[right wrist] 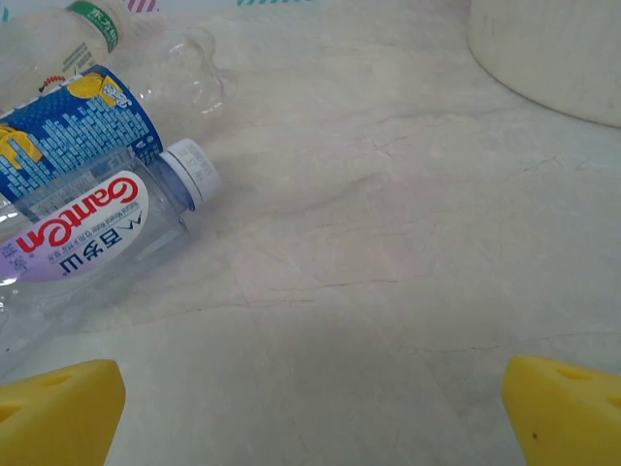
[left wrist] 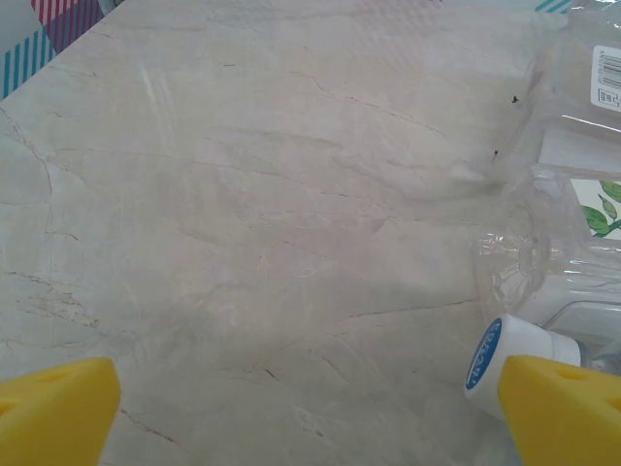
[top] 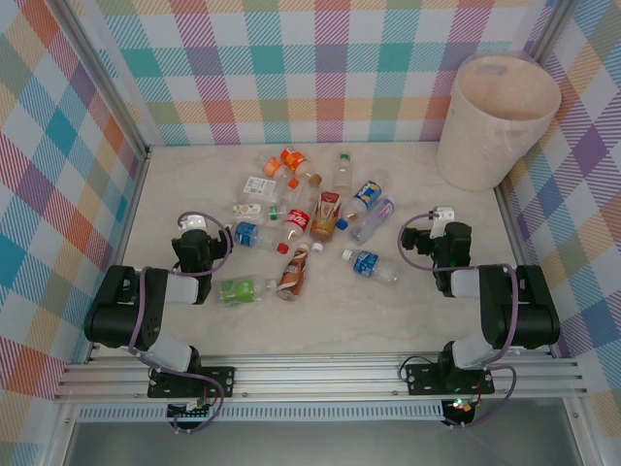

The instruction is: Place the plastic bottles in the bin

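Top external: small clear plastic bottles, blue, red, green labels.

Pale marble tabletop — pastel plaid walls.

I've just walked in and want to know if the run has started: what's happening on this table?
About a dozen plastic bottles lie scattered in the middle of the table. The left gripper and the right gripper sit low on either side of them, both open and holding nothing. The bin stands in the far right corner, apart from the bottles. Nothing is being carried at this moment.
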Action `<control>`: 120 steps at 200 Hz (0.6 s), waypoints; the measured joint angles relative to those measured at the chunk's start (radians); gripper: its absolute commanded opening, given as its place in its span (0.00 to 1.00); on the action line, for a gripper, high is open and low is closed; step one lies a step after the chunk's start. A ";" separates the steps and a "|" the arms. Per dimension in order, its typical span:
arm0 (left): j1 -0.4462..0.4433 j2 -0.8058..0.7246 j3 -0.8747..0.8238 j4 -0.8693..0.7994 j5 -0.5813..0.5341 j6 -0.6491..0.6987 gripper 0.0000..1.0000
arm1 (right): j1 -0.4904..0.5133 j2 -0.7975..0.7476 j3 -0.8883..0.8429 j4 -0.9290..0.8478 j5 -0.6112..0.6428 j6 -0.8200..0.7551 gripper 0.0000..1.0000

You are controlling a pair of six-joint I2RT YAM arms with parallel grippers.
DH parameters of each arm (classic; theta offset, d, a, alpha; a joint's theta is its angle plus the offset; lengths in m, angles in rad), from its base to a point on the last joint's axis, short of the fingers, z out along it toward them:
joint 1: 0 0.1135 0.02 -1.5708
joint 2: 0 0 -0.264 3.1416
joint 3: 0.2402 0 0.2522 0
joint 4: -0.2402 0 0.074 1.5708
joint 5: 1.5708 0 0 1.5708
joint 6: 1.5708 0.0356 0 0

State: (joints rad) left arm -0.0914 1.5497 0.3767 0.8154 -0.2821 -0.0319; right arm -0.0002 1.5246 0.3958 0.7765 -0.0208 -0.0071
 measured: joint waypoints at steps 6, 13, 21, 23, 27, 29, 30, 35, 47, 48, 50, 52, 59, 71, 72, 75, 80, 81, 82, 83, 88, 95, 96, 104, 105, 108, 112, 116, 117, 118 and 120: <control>0.000 0.000 0.000 0.000 0.000 0.000 1.00 | 0.000 0.000 0.000 0.002 0.000 0.000 1.00; 0.000 0.000 0.000 0.000 0.000 0.000 1.00 | 0.000 0.000 0.000 0.003 0.000 0.000 1.00; 0.000 0.000 0.000 0.000 0.000 0.000 1.00 | 0.000 0.000 0.000 0.005 0.000 0.000 1.00; 0.000 0.000 0.000 0.000 0.000 0.000 1.00 | 0.000 0.000 0.000 0.006 0.000 0.000 1.00; 0.000 0.000 0.000 0.000 0.000 0.000 1.00 | 0.000 0.000 0.000 0.006 0.000 0.000 1.00; 0.000 0.000 0.000 0.000 0.000 0.000 1.00 | 0.000 0.000 0.000 0.007 0.000 0.000 1.00; 0.000 0.000 0.000 0.000 0.000 0.000 1.00 | 0.000 0.000 0.000 0.008 0.000 0.000 1.00; 0.000 0.000 0.000 0.000 0.000 0.000 1.00 | 0.000 0.000 0.000 0.008 0.000 0.000 1.00; 0.000 0.001 0.000 0.000 0.000 0.000 1.00 | 0.000 0.000 0.001 0.009 -0.003 0.000 1.00; 0.000 0.001 0.000 0.000 0.000 0.000 1.00 | 0.000 0.000 0.001 0.009 -0.003 0.000 1.00; 0.000 0.002 0.000 0.000 0.000 0.000 1.00 | 0.000 0.000 0.001 0.009 -0.003 0.000 1.00; 0.000 0.002 0.000 0.000 0.000 0.000 1.00 | 0.000 0.000 0.001 0.009 -0.003 0.000 1.00; 0.000 0.002 0.000 0.000 0.000 0.000 1.00 | 0.000 0.000 0.001 0.009 -0.003 0.000 1.00; 0.000 0.003 0.000 0.000 0.000 0.000 1.00 | 0.000 0.000 0.001 0.009 -0.004 0.000 1.00; 0.000 0.003 0.000 0.000 0.000 0.000 1.00 | 0.000 0.000 0.001 0.009 -0.004 0.000 1.00; 0.000 0.004 0.000 0.000 0.000 0.000 1.00 | 0.000 0.000 0.001 0.009 -0.005 0.000 1.00; 0.000 0.005 0.000 0.000 0.000 0.000 1.00 | 0.000 0.000 0.001 0.009 -0.006 0.000 1.00; 0.000 0.005 0.000 0.000 0.000 0.000 1.00 | 0.000 0.000 0.001 0.009 -0.006 0.000 1.00; 0.000 0.005 0.000 0.000 0.000 0.000 1.00 | 0.000 0.000 0.001 0.009 -0.006 0.000 1.00; 0.000 0.005 0.000 0.000 0.000 0.000 1.00 | 0.000 0.000 0.001 0.009 -0.006 0.000 1.00; 0.000 0.005 0.000 0.000 0.000 0.000 1.00 | 0.000 0.000 0.001 0.009 -0.006 0.000 1.00; 0.000 0.005 0.000 0.000 0.000 0.000 1.00 | 0.000 0.000 0.001 0.009 -0.006 0.000 1.00; 0.000 0.005 0.000 0.000 0.000 0.000 1.00 | 0.000 0.000 0.001 0.009 -0.006 0.000 1.00; 0.000 0.006 0.000 0.000 0.000 0.000 1.00 | 0.000 0.000 0.001 0.009 -0.006 0.000 1.00; 0.000 0.006 0.000 0.000 0.000 0.000 1.00 | 0.000 0.000 0.001 0.009 -0.006 0.000 1.00; 0.000 0.006 0.000 0.000 0.000 0.000 1.00 | 0.000 0.000 0.001 0.009 -0.006 0.000 1.00; 0.000 0.006 0.000 0.000 0.000 0.000 1.00 | 0.000 0.000 0.001 0.009 -0.006 0.000 1.00; 0.000 0.006 0.000 0.000 0.000 0.000 1.00 | 0.000 0.000 0.001 0.009 -0.006 0.000 1.00; 0.000 0.006 0.000 0.000 0.000 0.000 1.00 | 0.000 0.000 0.001 0.009 -0.006 0.000 1.00; 0.000 0.006 0.000 0.000 0.000 0.000 1.00 | 0.000 0.000 0.001 0.009 -0.006 0.000 1.00; 0.000 0.006 0.000 0.000 0.000 0.000 1.00 | 0.000 0.000 0.001 0.009 -0.006 0.000 1.00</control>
State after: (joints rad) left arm -0.0914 1.5555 0.3767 0.8154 -0.2821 -0.0319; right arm -0.0002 1.5246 0.3965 0.7853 -0.0273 -0.0071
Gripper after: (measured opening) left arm 0.997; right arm 0.997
